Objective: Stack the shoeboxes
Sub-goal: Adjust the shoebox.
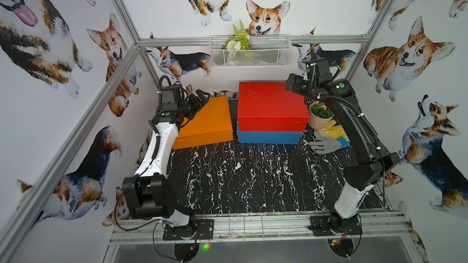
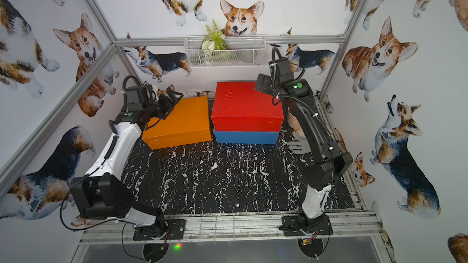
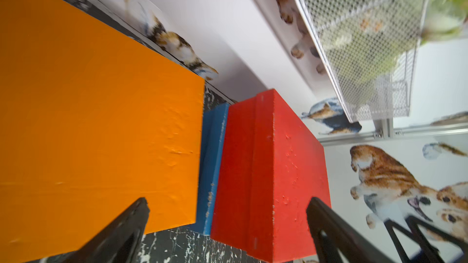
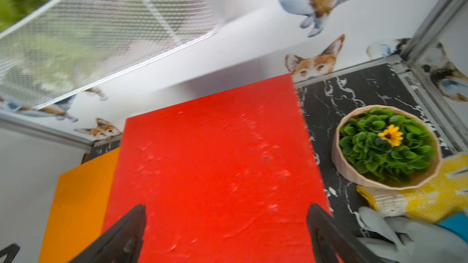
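Observation:
In both top views the red shoebox (image 1: 271, 104) (image 2: 245, 107) lies stacked on the blue shoebox (image 1: 268, 137) (image 2: 245, 137) at the back of the table. The orange shoebox (image 1: 207, 125) (image 2: 179, 122) rests on the table just to their left, slightly skewed. My left gripper (image 1: 200, 97) (image 3: 228, 201) stands open above the orange box, holding nothing. My right gripper (image 1: 291, 86) (image 4: 227, 206) hangs open just above the red lid's back right corner. The right wrist view shows the red lid (image 4: 215, 173) filling the space between the jaws.
A potted plant (image 1: 321, 112) (image 4: 385, 145) stands right of the stack, with a grey glove (image 1: 326, 144) and a yellow glove (image 1: 331, 130) in front of it. A wire basket (image 1: 249, 50) with greenery hangs on the back wall. The black marble tabletop (image 1: 253, 178) extends forward.

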Robot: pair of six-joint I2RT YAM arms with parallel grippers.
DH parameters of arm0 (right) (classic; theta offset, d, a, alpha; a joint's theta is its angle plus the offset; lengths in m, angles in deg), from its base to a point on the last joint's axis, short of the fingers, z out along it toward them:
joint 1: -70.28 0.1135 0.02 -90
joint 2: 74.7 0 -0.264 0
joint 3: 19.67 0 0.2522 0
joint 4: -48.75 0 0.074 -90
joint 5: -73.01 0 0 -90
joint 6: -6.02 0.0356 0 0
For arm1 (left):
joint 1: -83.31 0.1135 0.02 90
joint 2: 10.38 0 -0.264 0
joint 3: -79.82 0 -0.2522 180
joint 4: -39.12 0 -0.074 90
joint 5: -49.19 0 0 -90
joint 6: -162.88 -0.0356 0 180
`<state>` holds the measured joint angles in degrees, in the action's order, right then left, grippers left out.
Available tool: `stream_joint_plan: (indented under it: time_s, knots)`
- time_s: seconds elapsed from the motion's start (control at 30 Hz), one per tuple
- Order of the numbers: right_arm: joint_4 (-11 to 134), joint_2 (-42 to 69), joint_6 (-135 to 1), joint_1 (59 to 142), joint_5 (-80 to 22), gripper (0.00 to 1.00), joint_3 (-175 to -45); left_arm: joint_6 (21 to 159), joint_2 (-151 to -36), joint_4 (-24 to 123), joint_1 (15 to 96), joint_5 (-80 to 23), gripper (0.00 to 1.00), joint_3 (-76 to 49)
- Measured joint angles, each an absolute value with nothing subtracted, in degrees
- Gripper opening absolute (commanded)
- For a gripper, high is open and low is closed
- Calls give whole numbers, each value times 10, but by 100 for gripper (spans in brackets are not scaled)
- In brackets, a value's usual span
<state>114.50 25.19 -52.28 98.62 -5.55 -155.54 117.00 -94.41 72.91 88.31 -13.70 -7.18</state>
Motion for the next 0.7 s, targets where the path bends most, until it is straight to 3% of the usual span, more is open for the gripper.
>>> stream_joint_plan:
  time_s: [0.17,0.3,0.47,0.7]
  knots:
    - [1087,198,-525,1156,7,97,-1456,1168,-866,714,996,-129,100,-164]
    - [1052,230,-521,1247,55,96,-1440,1162,-848,704,1054,-135,100,-221]
    - [1042,335,-516,1322,101,96,-1503,1130,-857,708,1071,-162,100,-234]
    - [1071,533,-498,1338,136,95,-1708,1101,-868,715,1080,-200,100,-234]
